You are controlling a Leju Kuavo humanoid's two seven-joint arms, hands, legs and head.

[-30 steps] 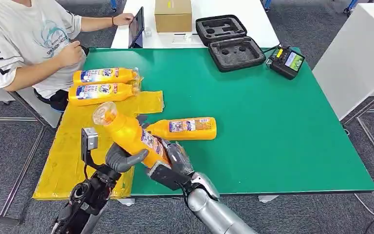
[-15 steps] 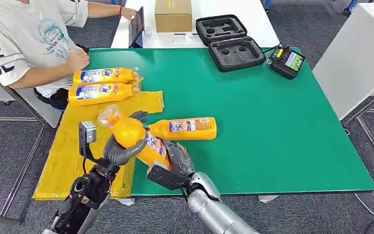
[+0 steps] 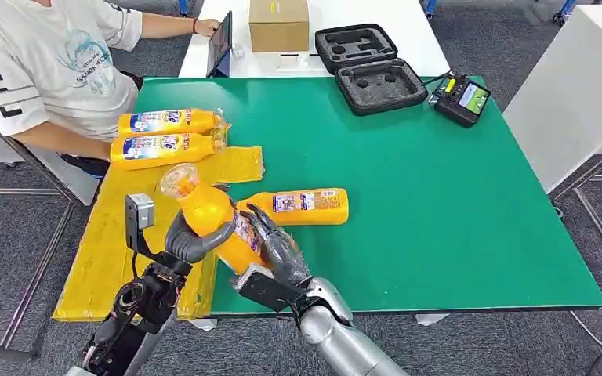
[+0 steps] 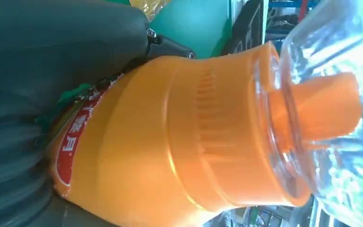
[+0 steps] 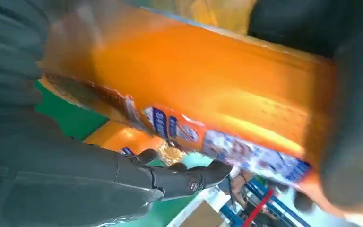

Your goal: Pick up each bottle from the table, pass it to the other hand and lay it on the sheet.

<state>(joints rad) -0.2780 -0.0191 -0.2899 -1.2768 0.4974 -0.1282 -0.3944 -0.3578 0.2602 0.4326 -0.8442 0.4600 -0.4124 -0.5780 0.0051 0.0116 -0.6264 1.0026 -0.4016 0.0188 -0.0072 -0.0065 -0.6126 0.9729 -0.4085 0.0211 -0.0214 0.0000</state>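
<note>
Green table (image 3: 439, 196) with a yellow sheet (image 3: 110, 243) over its left edge; grey carpet around. A seated person (image 3: 39, 70) at the far left corner. Two bottles (image 3: 165, 137) lie lengthwise on the sheet, a third bottle (image 3: 298, 206) on the green surface just beside it. Held bottle (image 3: 215, 223), raised over the sheet's right edge, long axis tilted, clear cap up and leftward. Left hand (image 3: 196, 239) wraps its neck; right hand (image 3: 274, 247) has fingers spread along its lower body.

We see orange bottles (image 3: 215, 223) with clear caps and red-and-blue labels, on a green tabletop (image 3: 407, 172). The sheet (image 3: 106, 251) is yellow; the foam-lined case (image 3: 368, 66) is black.
</note>
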